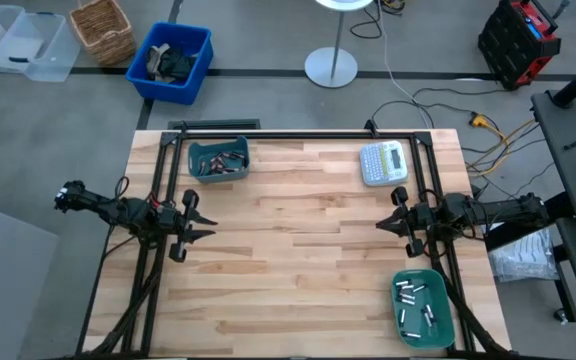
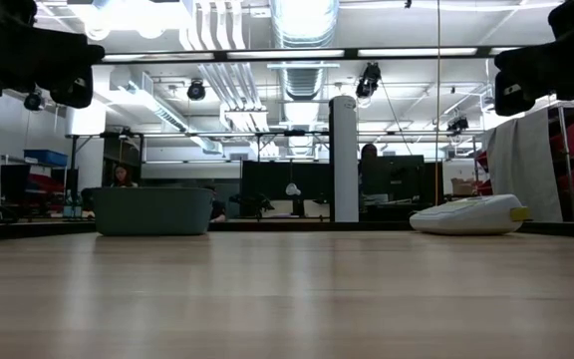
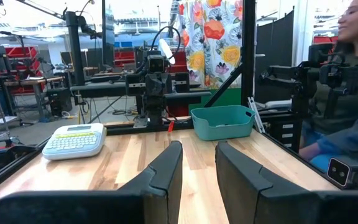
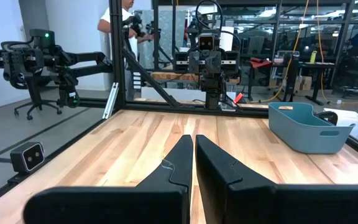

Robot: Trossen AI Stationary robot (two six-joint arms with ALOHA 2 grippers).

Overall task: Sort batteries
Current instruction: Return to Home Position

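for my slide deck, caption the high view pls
Dark batteries in the blue-grey bin, silver batteries in the green bin; left gripper and right gripper hover apart.

The high camera hangs overhead and looks straight down on the whole pale wooden plank worktop (image 1: 298,260) and the floor around it. The low camera sits at worktop height and faces level across the boards into the room. It shares the grey-blue plastic bin (image 2: 152,210) and the grey-white keyed label maker (image 2: 466,214) with the high view. Each wrist camera looks close over its own pincer, the left pincer (image 3: 197,149) or the right pincer (image 4: 193,140), across the worktop toward the opposite arm.
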